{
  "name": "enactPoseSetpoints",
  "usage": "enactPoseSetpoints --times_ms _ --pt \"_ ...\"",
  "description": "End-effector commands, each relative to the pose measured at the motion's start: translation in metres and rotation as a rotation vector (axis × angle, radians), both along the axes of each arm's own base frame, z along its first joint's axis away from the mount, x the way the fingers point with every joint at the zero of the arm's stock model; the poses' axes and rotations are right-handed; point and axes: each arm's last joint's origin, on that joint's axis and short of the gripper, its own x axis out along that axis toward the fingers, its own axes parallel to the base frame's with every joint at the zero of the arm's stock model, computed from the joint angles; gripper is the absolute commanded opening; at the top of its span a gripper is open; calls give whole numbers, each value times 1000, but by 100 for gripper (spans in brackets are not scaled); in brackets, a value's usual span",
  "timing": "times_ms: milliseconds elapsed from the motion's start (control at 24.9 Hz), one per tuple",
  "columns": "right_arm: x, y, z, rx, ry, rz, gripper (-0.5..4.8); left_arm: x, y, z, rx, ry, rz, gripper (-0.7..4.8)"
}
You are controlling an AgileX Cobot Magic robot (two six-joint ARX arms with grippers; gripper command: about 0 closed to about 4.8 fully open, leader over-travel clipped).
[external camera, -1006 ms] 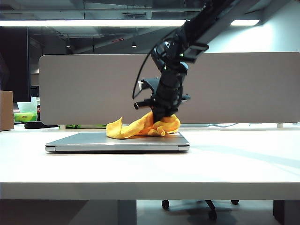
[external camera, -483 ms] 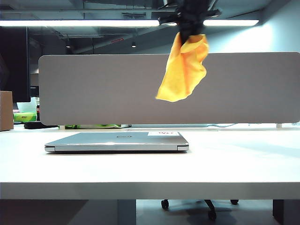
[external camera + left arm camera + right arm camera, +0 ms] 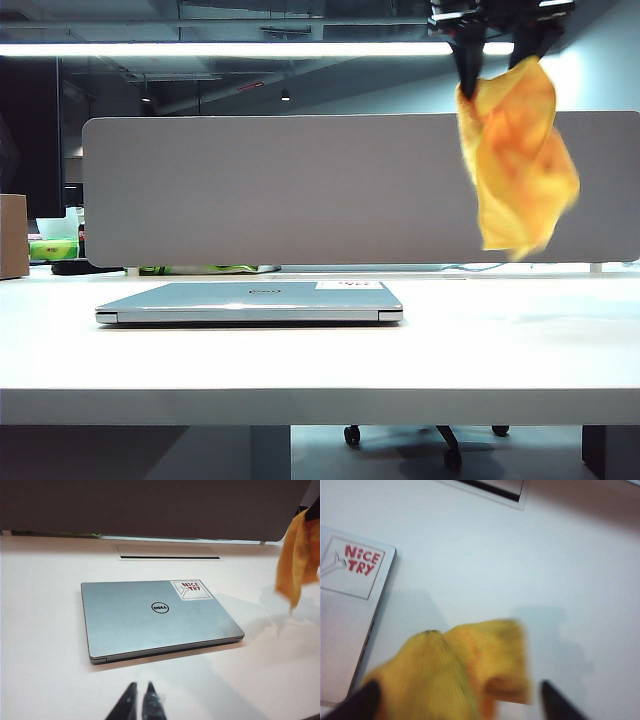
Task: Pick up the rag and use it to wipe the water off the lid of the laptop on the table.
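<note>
The rag (image 3: 517, 170), judged light, limp and best pinched at a bunched fold, dangles from the spread, unclenched right end effector (image 3: 500, 45) high over the bench (image 3: 500, 350) beside the laptop (image 3: 250, 300), while the left end effector (image 3: 141, 702), nearly closed and empty, hovers near the laptop.

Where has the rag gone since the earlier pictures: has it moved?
Yes. The rag has left the laptop lid, rising and shifting right; it now hangs from the right hand before the divider.

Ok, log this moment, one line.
right gripper: high, right of laptop, jaws open, rag dangling | left gripper: jaws shut, before laptop | lid bare
</note>
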Motion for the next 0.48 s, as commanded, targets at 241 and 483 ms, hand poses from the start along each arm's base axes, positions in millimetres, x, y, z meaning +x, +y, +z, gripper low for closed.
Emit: enactPoseSetpoints --times_ms 241,483 --pt "-45 -13 52 30 -147 -42 325 0 0 3 0 -18 -4 19" --pt "-83 -17 87 170 -234 120 -5 0 0 3 0 -17 -3 19"
